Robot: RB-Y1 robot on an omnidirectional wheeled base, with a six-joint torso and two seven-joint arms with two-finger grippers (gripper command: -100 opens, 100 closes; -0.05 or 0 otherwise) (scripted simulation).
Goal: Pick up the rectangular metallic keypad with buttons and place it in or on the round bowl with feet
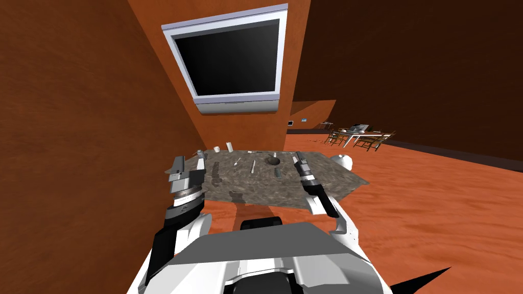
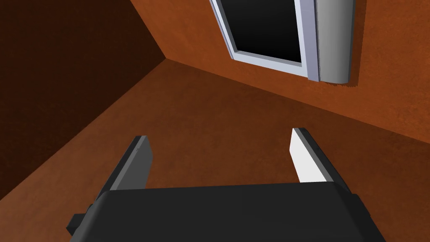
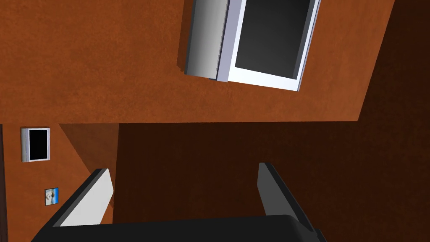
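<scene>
My L fingers (image 2: 134,168) and R fingers (image 3: 90,201), nearest: both spread apart, holding nothing, one to each side of the tabletop (image 1: 327,178). Tabletop L edge runs along the wall (image 1: 76,153); R corner juts into open floor (image 1: 434,204). Keypad (image 1: 278,173): small grey oblong just beside the dark round bowl (image 1: 273,161), near my R fingers. Buttons and feet too small to tell.

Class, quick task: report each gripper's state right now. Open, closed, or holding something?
Left gripper: open, holding nothing.
Right gripper: open, holding nothing.
</scene>
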